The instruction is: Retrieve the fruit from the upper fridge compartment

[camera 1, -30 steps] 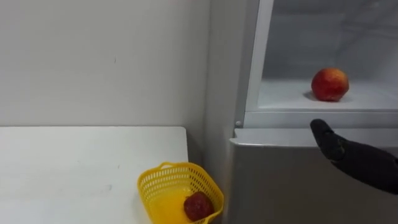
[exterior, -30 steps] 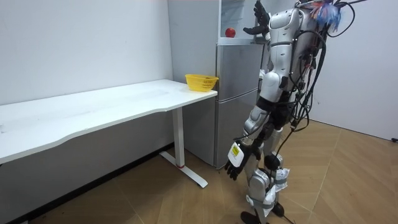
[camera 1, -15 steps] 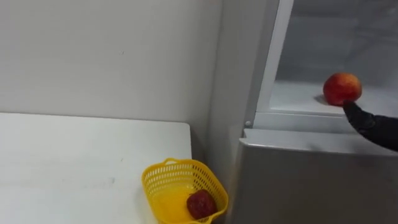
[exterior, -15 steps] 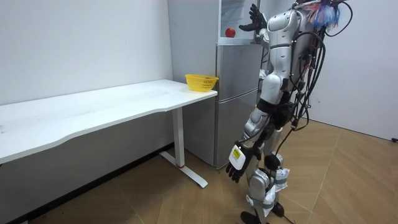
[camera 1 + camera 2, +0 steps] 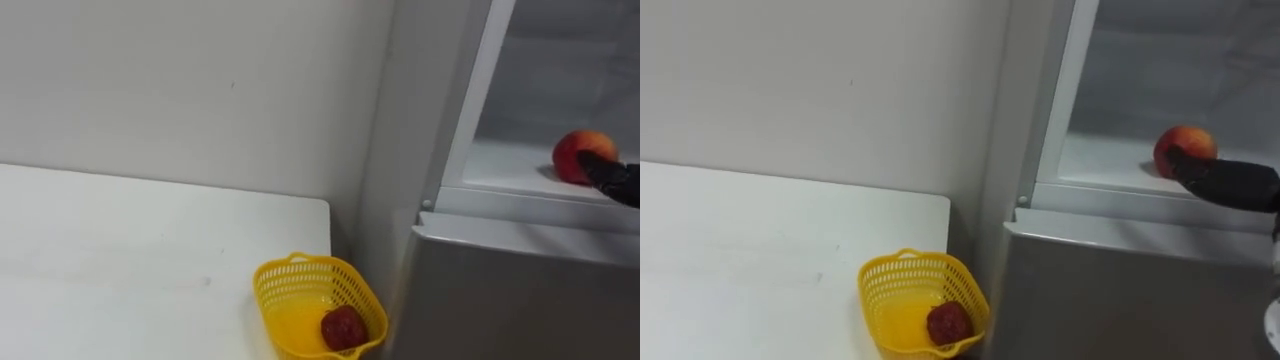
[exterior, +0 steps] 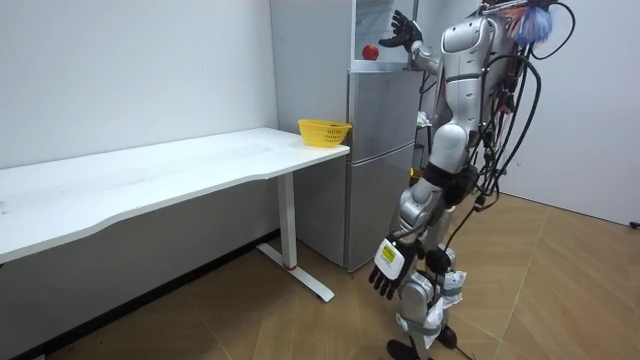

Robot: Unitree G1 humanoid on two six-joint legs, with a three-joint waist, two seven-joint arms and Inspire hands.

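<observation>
the round red apple (image 5: 572, 155), with no long axis, sits near the front edge of the fridge shelf (image 5: 505, 165). the right robot hand (image 5: 1230, 185) is just short of it, fingers spread wide. a yellow basket (image 5: 290, 290) stands at the white desk's (image 5: 120, 260) corner beside the fridge (image 5: 520, 300).

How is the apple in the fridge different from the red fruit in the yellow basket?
The apple is bright red with yellow patches; the basket fruit is darker red. The apple sits on the fridge shelf by the right hand; the basket fruit lies in the yellow basket on the table. Both are roundish and red.
</observation>
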